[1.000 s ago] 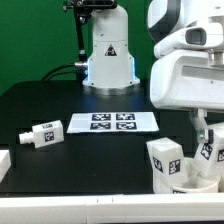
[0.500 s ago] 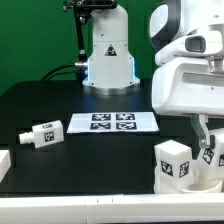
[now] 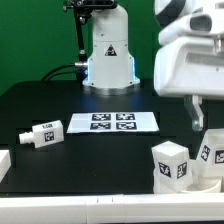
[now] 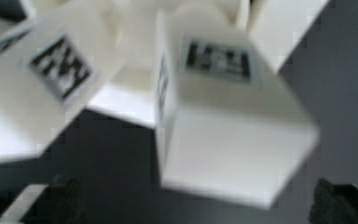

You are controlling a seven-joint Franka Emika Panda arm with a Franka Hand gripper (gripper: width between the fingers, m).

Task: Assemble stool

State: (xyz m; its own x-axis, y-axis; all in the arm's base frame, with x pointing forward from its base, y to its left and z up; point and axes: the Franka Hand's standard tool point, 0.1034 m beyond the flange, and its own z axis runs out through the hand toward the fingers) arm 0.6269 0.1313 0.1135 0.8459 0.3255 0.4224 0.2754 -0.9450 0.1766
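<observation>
Exterior view: the gripper (image 3: 197, 118) hangs at the exterior view's right, under the arm's big white wrist housing (image 3: 190, 55). It is just above the stool (image 3: 188, 176) and clear of it as far as I can see. Only one dark finger shows from this angle, so I get no read on the jaws here.

The stool sits on the near part of the black table (image 3: 50, 105), at the exterior view's right. Its seat ring (image 3: 200, 186) is low at the frame edge and partly cut off. Two blocky legs stand up from it. The front leg (image 3: 169, 162) has a tag facing the camera. The rear leg (image 3: 213, 150) is just beside it, almost under the finger.

A loose leg (image 3: 42, 134) lies on its side well apart from the stool, on the exterior view's left. It is near the marker board (image 3: 112, 122) but not touching it. The marker board lies flat mid-table in front of the robot base (image 3: 108, 55). A white piece (image 3: 3, 163) is cut off at the exterior view's left edge; I can't tell what it is.

Wrist view: heavy blur. A big tagged leg (image 4: 229, 115) fills the middle, with a neighbouring leg (image 4: 51, 80) close beside it. I can't match either to the exterior view. The dark fingertips (image 4: 30, 203) sit in two corners, wide apart, and neither touches the leg between them as far as the blur allows. I read the fingers as spread and gripping nothing.
</observation>
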